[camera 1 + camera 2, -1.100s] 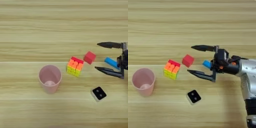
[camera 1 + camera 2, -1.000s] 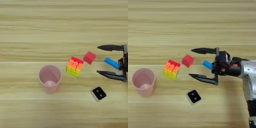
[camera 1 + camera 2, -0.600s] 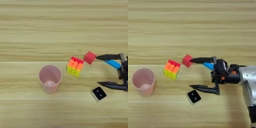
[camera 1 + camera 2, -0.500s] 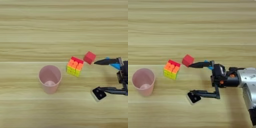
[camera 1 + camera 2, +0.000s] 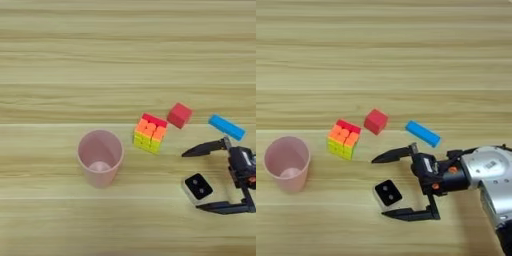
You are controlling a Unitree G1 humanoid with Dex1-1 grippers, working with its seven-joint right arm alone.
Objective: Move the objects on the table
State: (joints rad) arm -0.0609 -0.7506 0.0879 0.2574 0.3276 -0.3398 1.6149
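My right gripper is open, and its two black fingers straddle the small black-topped white block near the table's front right; one finger lies behind the block, the other in front of it. The flat blue bar lies just behind the gripper, the small red cube to its left, and the multicoloured puzzle cube further left. The translucent pink cup stands upright at the left.
The light wooden table fills both views. The silver forearm comes in from the lower right edge. The back half of the table holds nothing.
The open gripper has moved toward the front of the table, away from the blue bar, and now has its fingers on either side of the black-topped block. The objects have not moved.
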